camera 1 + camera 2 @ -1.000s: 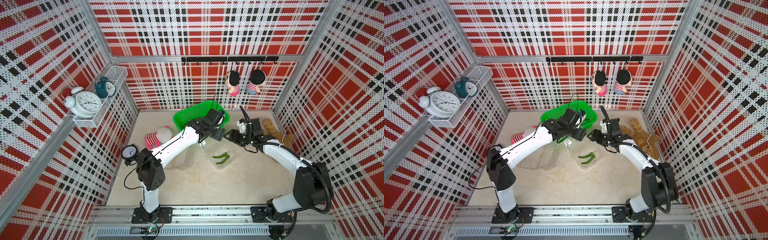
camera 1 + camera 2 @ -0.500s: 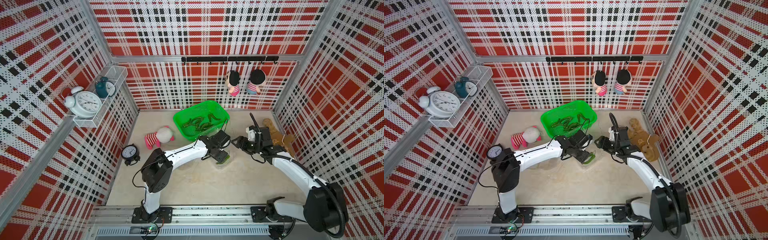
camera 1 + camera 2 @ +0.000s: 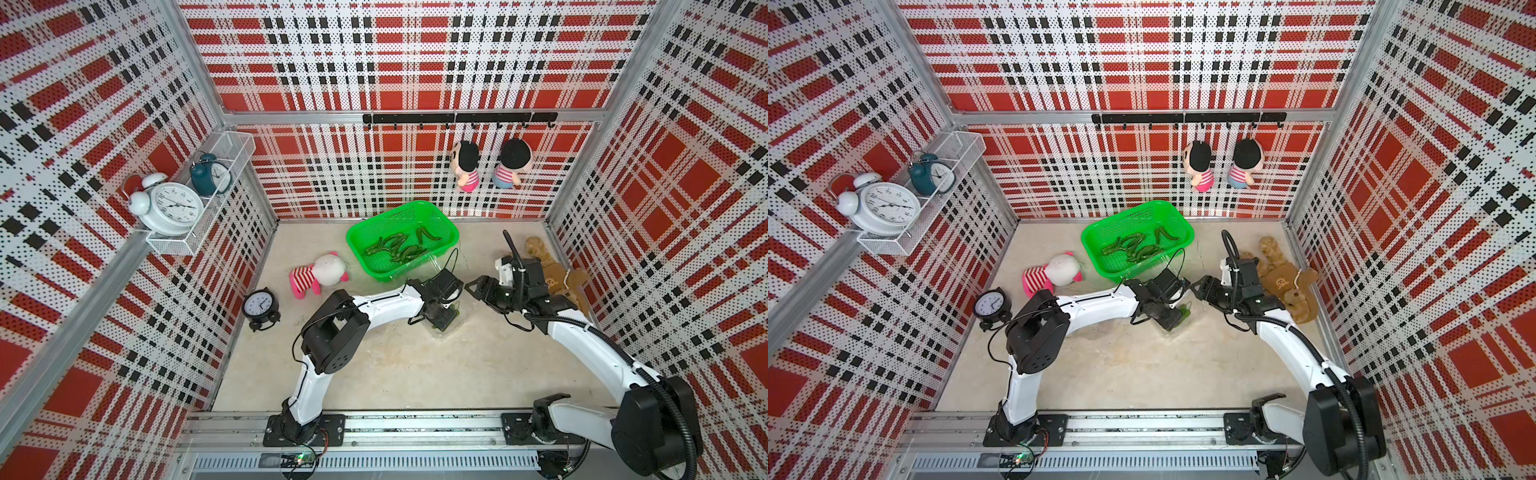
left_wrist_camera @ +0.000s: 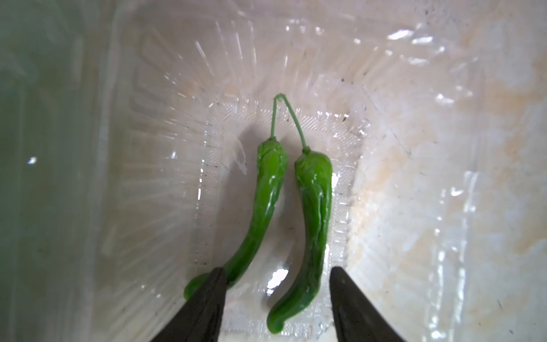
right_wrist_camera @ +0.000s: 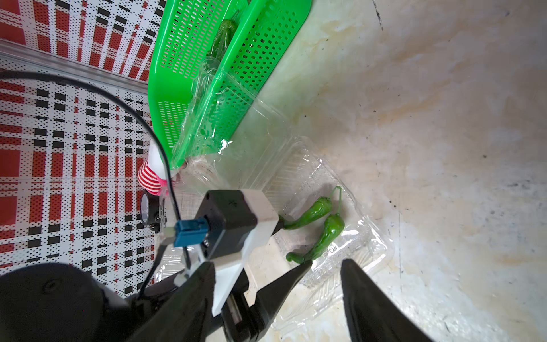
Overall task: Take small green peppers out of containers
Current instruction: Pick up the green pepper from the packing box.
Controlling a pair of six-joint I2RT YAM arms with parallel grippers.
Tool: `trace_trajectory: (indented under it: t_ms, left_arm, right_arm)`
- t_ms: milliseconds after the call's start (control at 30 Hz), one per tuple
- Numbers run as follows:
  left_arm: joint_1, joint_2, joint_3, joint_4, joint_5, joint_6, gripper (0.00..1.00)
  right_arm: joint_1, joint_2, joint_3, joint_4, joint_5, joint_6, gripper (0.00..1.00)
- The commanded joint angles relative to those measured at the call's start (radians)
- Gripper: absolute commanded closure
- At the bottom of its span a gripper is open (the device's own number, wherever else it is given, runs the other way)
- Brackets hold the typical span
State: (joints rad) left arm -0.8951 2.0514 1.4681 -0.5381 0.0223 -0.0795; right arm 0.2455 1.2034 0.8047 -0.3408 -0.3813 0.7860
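Observation:
Two small green peppers (image 4: 263, 201) (image 4: 313, 213) lie side by side in the open clear container (image 5: 361, 251) on the floor. My left gripper (image 4: 276, 284) is lowered into that container (image 3: 459, 318), open. Its fingers (image 4: 211, 296) straddle the tail of one pepper, while the other pepper's tip sits behind one finger. In both top views the left gripper (image 3: 442, 320) (image 3: 1173, 318) points down into the box. My right gripper (image 5: 276, 264) hovers open and empty just beside it (image 3: 473, 286). More peppers (image 3: 399, 247) lie in the green basket (image 3: 353, 245).
The clamshell's clear lid (image 5: 236, 118) stands up against the basket's side. A pink striped plush (image 3: 320, 276) and a black clock (image 3: 259, 305) sit to the left. A brown plush (image 3: 557, 274) lies behind the right arm. Two dolls (image 3: 490, 166) hang on the back wall.
My left arm swung from over the basket down into the clear container, and its jaws narrowed around a pepper. The right arm drew back slightly to the right.

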Motion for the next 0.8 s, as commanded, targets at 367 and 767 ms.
trace_trajectory:
  t_ms: [367, 767]
  left_arm:
    - [0.025, 0.044, -0.014, 0.046, 0.017, 0.039, 0.87]
    - [0.08, -0.14, 0.095, -0.028, 0.078, -0.058, 0.99]
  right_arm:
    - [-0.006, -0.019, 0.037, -0.035, 0.035, 0.005, 0.3]
    - [-0.015, -0.025, 0.091, -0.026, 0.068, 0.017, 0.29]
